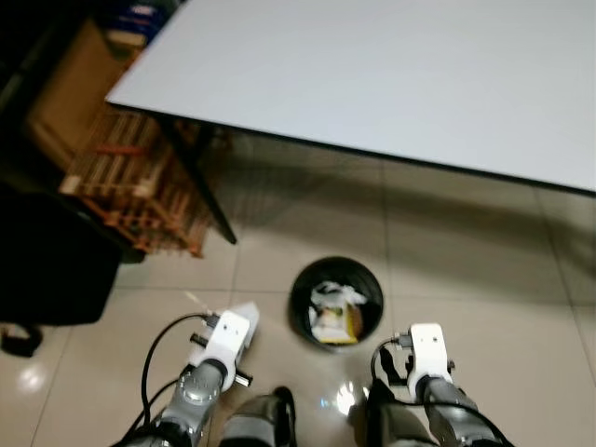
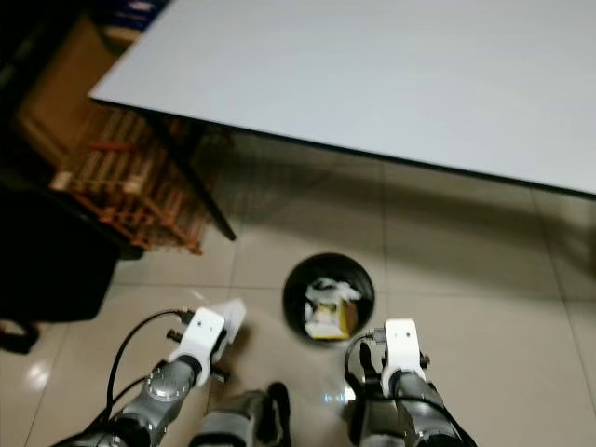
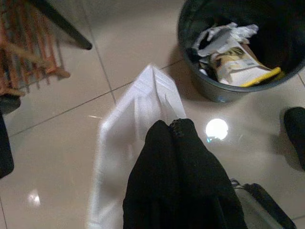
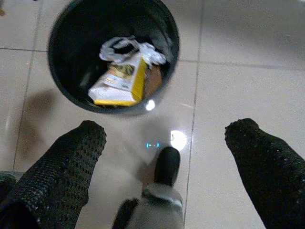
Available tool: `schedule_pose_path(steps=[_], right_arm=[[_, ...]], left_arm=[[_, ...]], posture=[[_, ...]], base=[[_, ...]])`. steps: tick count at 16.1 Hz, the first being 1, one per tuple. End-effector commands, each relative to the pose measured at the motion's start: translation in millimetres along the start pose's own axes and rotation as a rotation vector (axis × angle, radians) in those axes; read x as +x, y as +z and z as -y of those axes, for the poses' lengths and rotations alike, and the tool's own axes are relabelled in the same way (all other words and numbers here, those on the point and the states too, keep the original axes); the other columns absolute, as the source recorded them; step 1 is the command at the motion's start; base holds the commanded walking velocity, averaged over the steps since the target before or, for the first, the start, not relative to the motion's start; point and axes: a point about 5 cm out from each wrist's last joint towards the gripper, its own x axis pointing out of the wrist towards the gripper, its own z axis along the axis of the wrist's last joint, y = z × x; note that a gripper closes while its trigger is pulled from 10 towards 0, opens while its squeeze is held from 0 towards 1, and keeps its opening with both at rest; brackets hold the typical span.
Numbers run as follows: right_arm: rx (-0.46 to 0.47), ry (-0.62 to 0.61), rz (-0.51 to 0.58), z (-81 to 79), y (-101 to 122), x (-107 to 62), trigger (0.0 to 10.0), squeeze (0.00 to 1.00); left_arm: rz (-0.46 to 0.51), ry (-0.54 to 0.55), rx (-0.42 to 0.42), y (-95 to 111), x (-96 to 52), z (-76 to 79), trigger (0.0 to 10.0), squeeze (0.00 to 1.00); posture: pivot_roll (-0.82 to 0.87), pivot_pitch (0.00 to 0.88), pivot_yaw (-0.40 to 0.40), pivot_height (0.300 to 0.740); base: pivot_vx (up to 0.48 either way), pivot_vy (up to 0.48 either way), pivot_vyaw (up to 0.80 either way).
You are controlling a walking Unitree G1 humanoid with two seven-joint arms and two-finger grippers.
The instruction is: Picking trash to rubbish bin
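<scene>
Left jaws closed on one white tray beside the bin

The left gripper has its jaws pinched together on the edge of a white foam-like tray, held low over the tiled floor just beside the black rubbish bin; the right gripper hangs with jaws wide apart, holding nothing. The tray looks light, stiff and brittle, so an edge grip suits it. One tray, one bin, already holding a yellow-and-white carton and crumpled white paper

Indoor room, perhaps a home or office, glossy beige tile floor, large white table, black rubbish bin
</scene>
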Motion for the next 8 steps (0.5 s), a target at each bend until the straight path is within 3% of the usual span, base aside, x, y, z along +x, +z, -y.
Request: schedule_pose_path(steps=[1,3,5,8], right_arm=[[0.01,0.003,-0.05,-2.6,-15,-4.5,10.0,0.0],[0.009,0.006,-0.053,-3.8,-18,-5.7,10.0,0.0],[0.007,0.007,-0.055,-4.7,-22,-7.6,10.0,0.0],[0.011,0.005,-0.059,-5.2,-25,-9.2,10.0,0.0]], left_arm=[[-0.033,-0.022,0.015,-6,-1.3,2.4,10.0,0.0],[-0.022,-0.047,-0.013,4,3.3,9.1,10.0,0.0],[0.01,-0.108,0.042,20,9.4,21.7,10.0,0.0],[0.034,-0.123,0.056,34,14.1,26.7,10.0,0.0]], posture=[[0.05,0.297,0.124,0.74],[0.04,0.305,0.128,0.74],[0.03,0.329,0.134,0.74],[0.02,0.339,0.137,0.74]], base=[[0.0,0.0,0.0],[0.0,0.0,0.0],[0.0,0.0,0.0],[0.0,0.0,0.0]])
